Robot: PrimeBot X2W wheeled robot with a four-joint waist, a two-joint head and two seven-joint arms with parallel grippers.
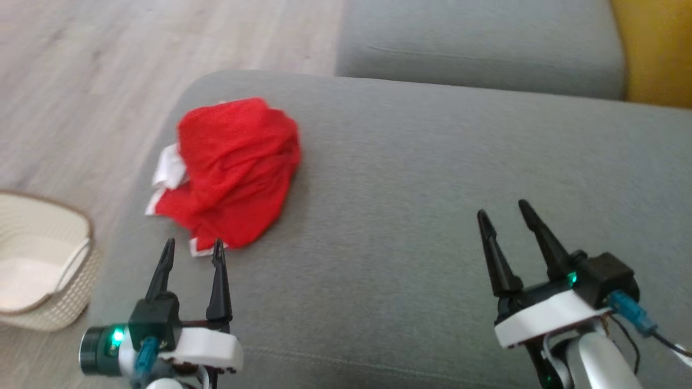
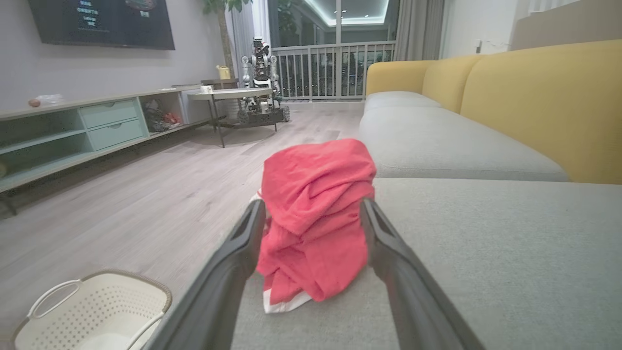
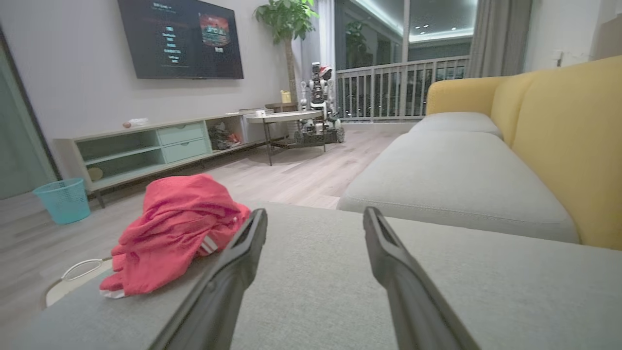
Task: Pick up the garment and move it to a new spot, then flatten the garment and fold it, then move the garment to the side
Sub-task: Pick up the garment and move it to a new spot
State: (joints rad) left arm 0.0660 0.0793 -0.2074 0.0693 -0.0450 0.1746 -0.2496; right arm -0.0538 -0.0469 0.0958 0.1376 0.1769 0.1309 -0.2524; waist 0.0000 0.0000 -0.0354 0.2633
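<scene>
Floor [image 1: 108, 65]: pale wood boards, running along the left side of the sofa.

Seat cushion [image 1: 432, 189]: grey fabric; it carries the task item. A second grey cushion [image 1: 476, 43] adjoins its far edge. A yellow backrest [image 1: 657, 48] stands past the right edge.

Low cabinet [image 3: 146, 146]: against the left wall, below a wall screen [image 3: 180, 36].

Garment [image 1: 232, 173]: red, with white trim showing at its left and near sides. It lies bunched in a heap near the far-left corner of the seat cushion, close to the left edge. Not flattened, not folded.

Basket [image 1: 89, 232]: cream, perforated, with handles. It stands on the floor just beside the cushion's left edge, toward the near-left corner.

Left gripper [image 1: 193, 247]: near the left edge, fingers spread wide and pointed at the garment. The tips reach the garment's near hem; contact cannot be confirmed. In the left wrist view the heap sits framed between the two fingers, ahead of them.

Right gripper [image 1: 503, 209]: over the right half of the cushion, toward the near edge, fingers spread wide above bare fabric, well apart from the garment.

Teal bin [image 3: 65, 199]: on the floor beside the cabinet.
</scene>
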